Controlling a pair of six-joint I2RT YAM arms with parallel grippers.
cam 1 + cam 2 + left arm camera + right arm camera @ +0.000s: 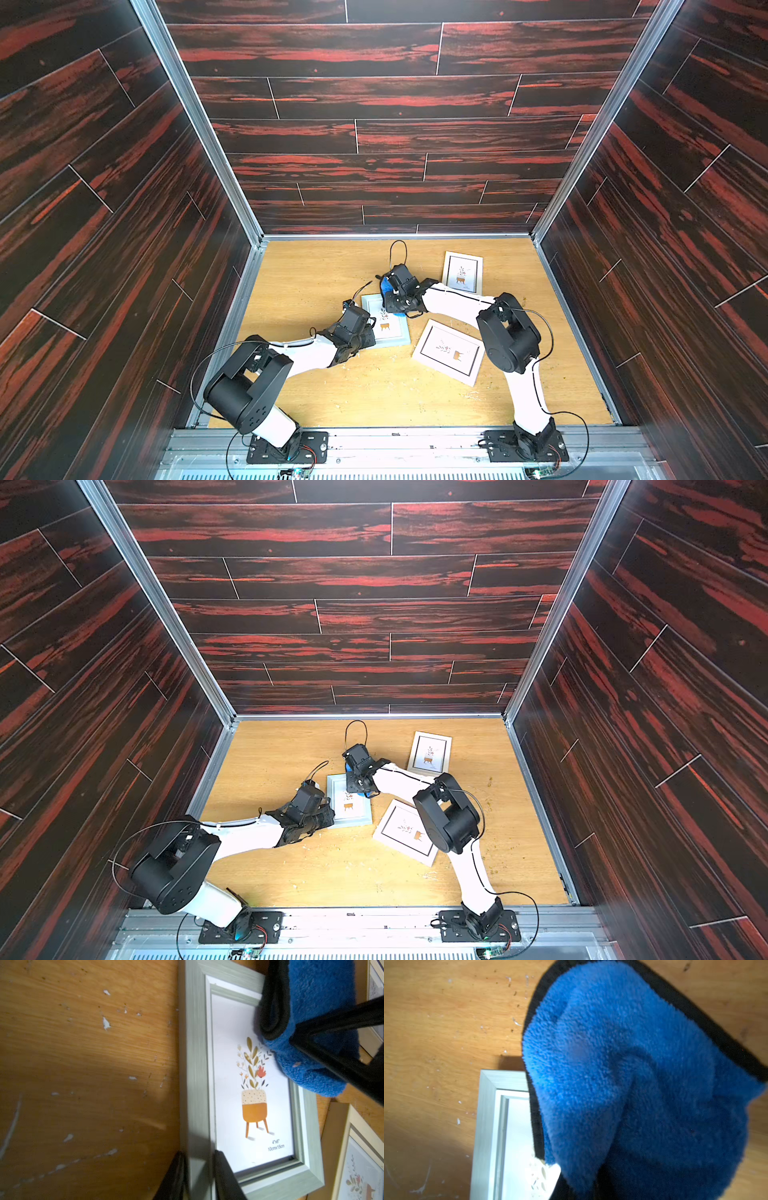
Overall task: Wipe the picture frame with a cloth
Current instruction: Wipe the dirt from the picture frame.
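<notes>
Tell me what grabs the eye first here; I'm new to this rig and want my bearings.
The bright blue cloth, bunched in the right gripper, rests on the far corner of a pale green frame mid-table. The left gripper clamps that frame's left edge. To the right lie two more frames.

small print 4"x6" and 10cmx15cm on the paper insert (251, 1076) of the grey-green picture frame (195, 1084)

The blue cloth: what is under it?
Under the cloth is the far end of the grey-green picture frame: glass and rail. The printed pot is visible; the frame's covered corner cannot be seen.
</notes>
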